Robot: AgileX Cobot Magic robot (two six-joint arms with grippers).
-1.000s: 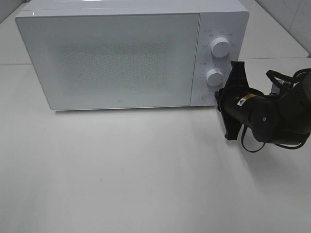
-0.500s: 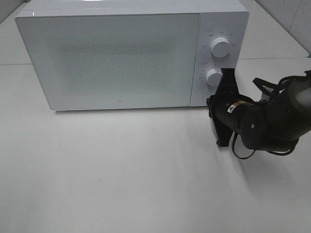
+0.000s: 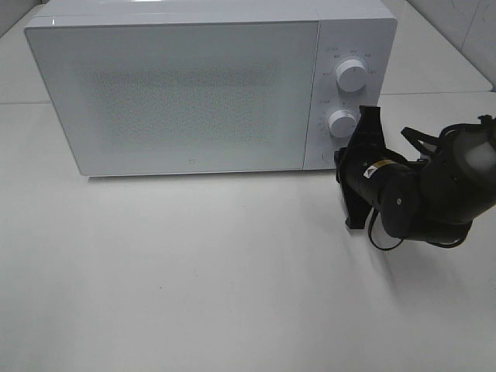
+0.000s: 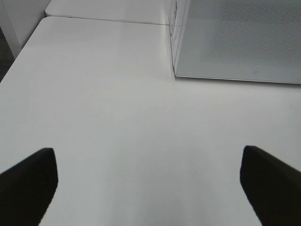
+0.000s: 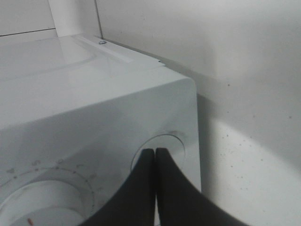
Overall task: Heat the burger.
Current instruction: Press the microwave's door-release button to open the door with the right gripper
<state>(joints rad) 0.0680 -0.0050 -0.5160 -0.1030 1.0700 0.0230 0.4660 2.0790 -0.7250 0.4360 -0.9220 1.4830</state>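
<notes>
Microwave (image 3: 186,89), white with frosted door shut; right end effector (image 5: 155,157) pinched together at its button (image 5: 162,148).

Right gripper (image 5: 155,151) fingers pressed together; left gripper (image 4: 149,179) fingers spread wide.

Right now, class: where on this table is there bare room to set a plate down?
Bare table lies in front of the microwave door and toward its left. The right side is crowded: the right gripper, jaws together, sits at the door button.
</notes>
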